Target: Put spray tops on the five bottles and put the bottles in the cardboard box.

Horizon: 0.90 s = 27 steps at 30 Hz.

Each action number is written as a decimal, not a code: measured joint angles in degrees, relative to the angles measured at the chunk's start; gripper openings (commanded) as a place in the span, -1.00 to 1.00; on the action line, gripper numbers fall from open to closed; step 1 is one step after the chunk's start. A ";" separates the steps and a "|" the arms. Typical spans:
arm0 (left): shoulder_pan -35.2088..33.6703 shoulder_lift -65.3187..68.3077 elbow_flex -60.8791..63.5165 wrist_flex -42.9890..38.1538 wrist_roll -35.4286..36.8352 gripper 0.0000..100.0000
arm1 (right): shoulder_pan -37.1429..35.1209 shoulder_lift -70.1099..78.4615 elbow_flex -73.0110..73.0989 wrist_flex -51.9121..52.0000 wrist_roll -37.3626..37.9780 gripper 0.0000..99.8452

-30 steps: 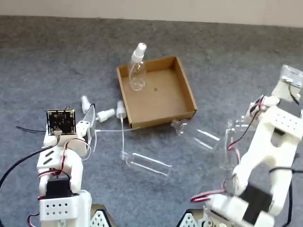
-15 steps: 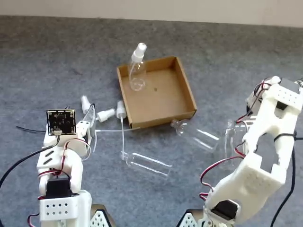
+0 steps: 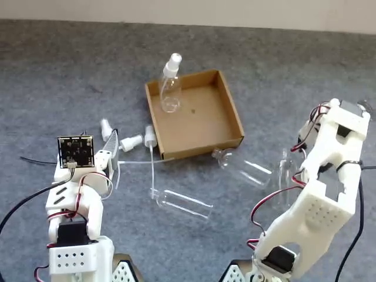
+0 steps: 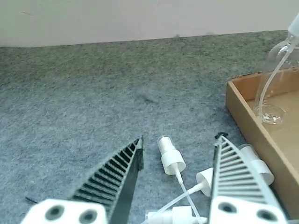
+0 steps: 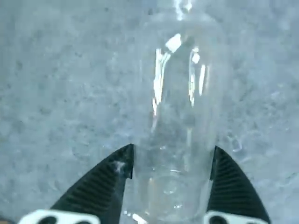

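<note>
Capped bottle (image 3: 170, 88) upright inside cardboard box (image 3: 234, 114); bare bottle (image 3: 185, 204) lying on table (image 3: 70, 70) near it. Left gripper (image 4: 179, 138) spread wide above loose spray tops (image 4: 169, 156). Right gripper (image 5: 174, 148) wide, straddling another clear bottle (image 5: 180, 93).

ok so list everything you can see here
cardboard box: one, brown, middle of the table
capped bottle: one, clear with a white top, standing in the box's far left corner
lying bottles: two, clear, no tops, on the carpet in front of the box
bottles by the right arm: two, clear, no tops
spray tops: at least three, white, loose, left of the box
carpet: grey, covers the table
left gripper: open, above the spray tops
right gripper: open, either side of one of those bottles
</note>
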 measured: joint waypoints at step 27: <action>0.00 -0.09 0.70 0.00 0.00 -0.56 | 15.82 0.00 -0.09 11.16 80.70 -0.82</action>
